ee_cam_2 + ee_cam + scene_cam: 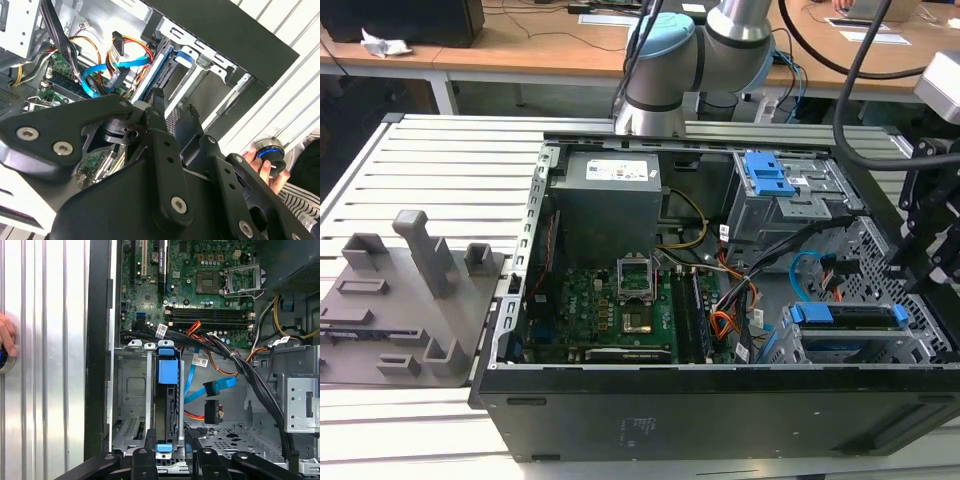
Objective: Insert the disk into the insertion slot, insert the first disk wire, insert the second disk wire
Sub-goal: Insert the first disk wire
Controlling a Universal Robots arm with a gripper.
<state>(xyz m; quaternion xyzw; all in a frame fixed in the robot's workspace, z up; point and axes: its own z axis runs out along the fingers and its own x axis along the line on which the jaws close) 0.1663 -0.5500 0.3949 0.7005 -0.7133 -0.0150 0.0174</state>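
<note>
The disk (167,372), in its blue carrier, stands edge-on inside the silver perforated insertion slot (131,390). In the exterior view it lies in the cage at the case's front right (845,318). My gripper (171,437) is open, up above the case and clear of the disk, and a gap shows between the fingers (159,100). The light blue second disk wire (220,387) loops loose beside the cage, its connector plugged into nothing. Just below it the red first disk wire (194,415) ends in a small dark connector, also free. The blue loop (95,75) lies past the fingertips.
A bundle of thick black cables (250,375) crosses between the motherboard (200,285) and the drive bays. A taller grey cage with a blue latch (770,180) stands at the back. A person's hand (262,162) rests on a round knob outside the case wall. Grey fixtures (420,270) sit on the exterior view's left.
</note>
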